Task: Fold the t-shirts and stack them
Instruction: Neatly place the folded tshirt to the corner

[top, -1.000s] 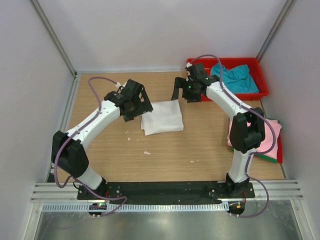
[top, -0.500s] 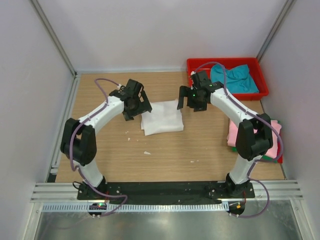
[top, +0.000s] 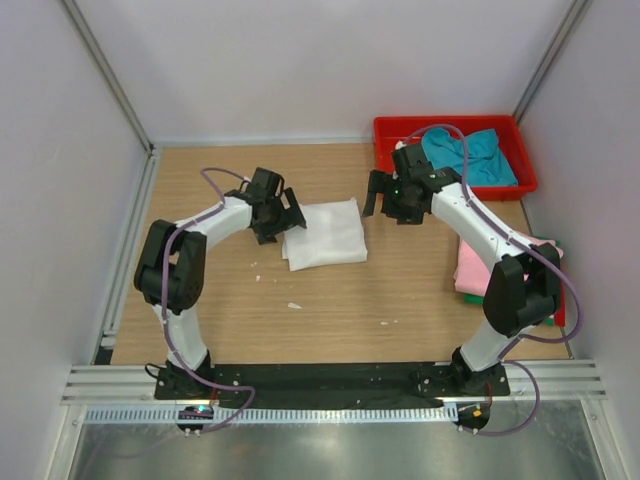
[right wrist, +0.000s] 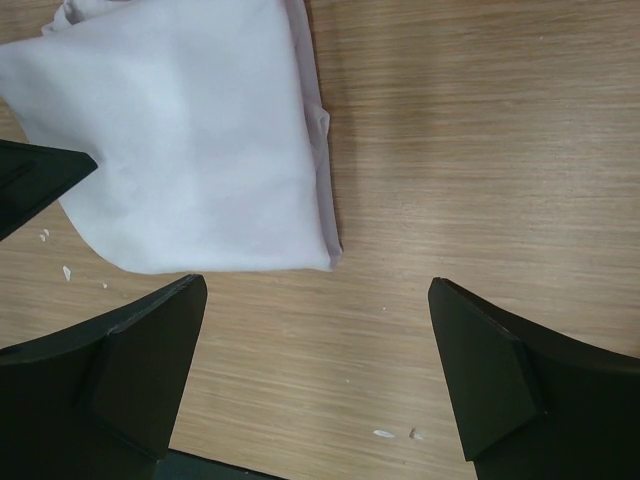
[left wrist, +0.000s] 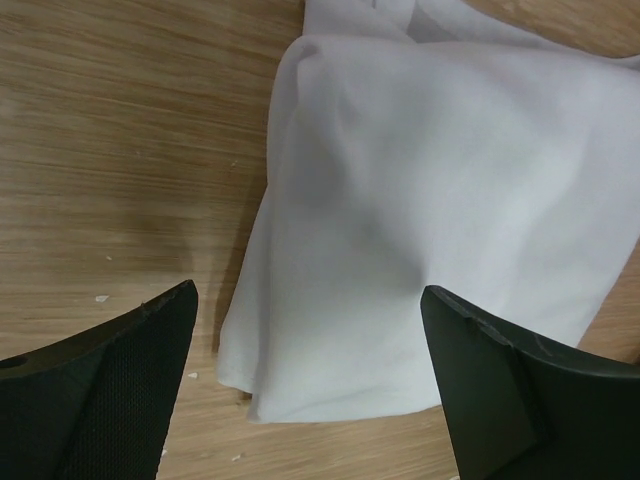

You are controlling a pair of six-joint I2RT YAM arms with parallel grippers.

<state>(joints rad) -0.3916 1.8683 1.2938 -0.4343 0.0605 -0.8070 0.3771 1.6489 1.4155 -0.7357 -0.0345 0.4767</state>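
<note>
Flanking the white t-shirt [top: 323, 233], left gripper [top: 289, 220] and right gripper [top: 373, 196] gape.

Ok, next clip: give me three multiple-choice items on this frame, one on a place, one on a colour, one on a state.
1. The teal t-shirt lies: A on bare wood; B in the red tray; C draped over an arm.
2. The folded t-shirt on the table is: A white; B green; C black.
3. The left gripper and right gripper are: A both shut on cloth; B one shut, one open; C both open, holding nothing.
Answers: 1 B, teal cloth sits inside the tray's red walls. 2 A, both wrist views show white cloth. 3 C, each wrist view shows the jaws wide apart, gripping nothing.
</note>
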